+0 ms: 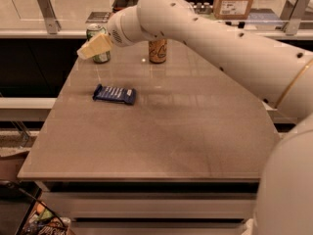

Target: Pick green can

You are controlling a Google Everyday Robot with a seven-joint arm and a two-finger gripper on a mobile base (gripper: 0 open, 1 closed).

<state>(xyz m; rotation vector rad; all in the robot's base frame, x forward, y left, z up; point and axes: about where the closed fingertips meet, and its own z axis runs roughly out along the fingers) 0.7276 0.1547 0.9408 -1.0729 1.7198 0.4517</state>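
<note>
The green can [98,33] stands upright at the far left corner of the brown table [161,131], with a green and white label and a silver top. My gripper [88,49], with cream-coloured fingers, is at the end of the white arm and reaches in front of the can, overlapping its lower half. An orange-tan can [158,51] stands upright to the right of the green can, partly behind the arm.
A dark blue snack packet [114,94] lies flat on the left half of the table. A cardboard box [234,1] sits on the counter behind. A glass rail with metal posts [45,6] runs along the back.
</note>
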